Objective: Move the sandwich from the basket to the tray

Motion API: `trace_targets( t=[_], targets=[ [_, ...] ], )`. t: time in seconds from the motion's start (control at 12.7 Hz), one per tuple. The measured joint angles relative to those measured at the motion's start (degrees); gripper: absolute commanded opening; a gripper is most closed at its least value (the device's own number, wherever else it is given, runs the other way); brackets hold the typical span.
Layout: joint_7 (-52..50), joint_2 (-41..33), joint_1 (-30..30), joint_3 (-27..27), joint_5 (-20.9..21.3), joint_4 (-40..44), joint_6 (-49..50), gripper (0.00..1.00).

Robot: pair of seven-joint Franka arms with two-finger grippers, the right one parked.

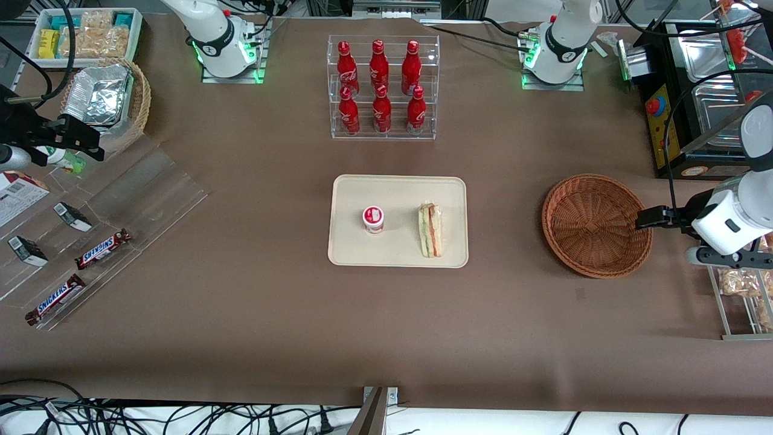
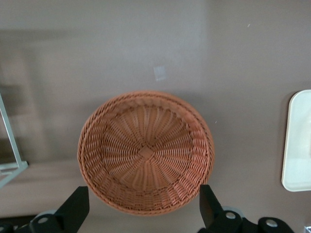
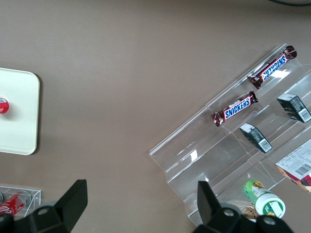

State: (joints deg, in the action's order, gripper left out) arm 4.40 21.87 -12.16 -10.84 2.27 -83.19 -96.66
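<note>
The sandwich [image 1: 430,230], a clear-wrapped wedge with green, red and orange layers, lies on the cream tray [image 1: 398,251], on the part toward the working arm's end. The round reddish-brown basket [image 1: 595,225] stands beside the tray toward the working arm's end and holds nothing. My left gripper [image 1: 641,219] is open and empty, hovering at the basket's rim on its working-arm side. In the left wrist view the basket [image 2: 145,151] lies between the spread fingers of the gripper [image 2: 141,199], and the tray's edge [image 2: 297,145] shows.
A small red-lidded cup [image 1: 373,219] stands on the tray beside the sandwich. A clear rack of red bottles [image 1: 380,87] stands farther from the camera. An acrylic rack with Snickers bars [image 1: 102,249] and a tan basket of foil containers [image 1: 109,103] lie toward the parked arm's end. A wire rack of snack bags [image 1: 746,290] is beside my gripper.
</note>
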Motion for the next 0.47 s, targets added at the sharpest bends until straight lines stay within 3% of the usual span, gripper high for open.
trace_targets(
  t=[0.24,0.47],
  targets=[
    [4.17,-0.45,13.76,18.56,-8.47,1.99,2.66,1.0],
    [4.03,-0.73,16.59,21.25,-9.43,2.19,3.24,1.0]
  ],
)
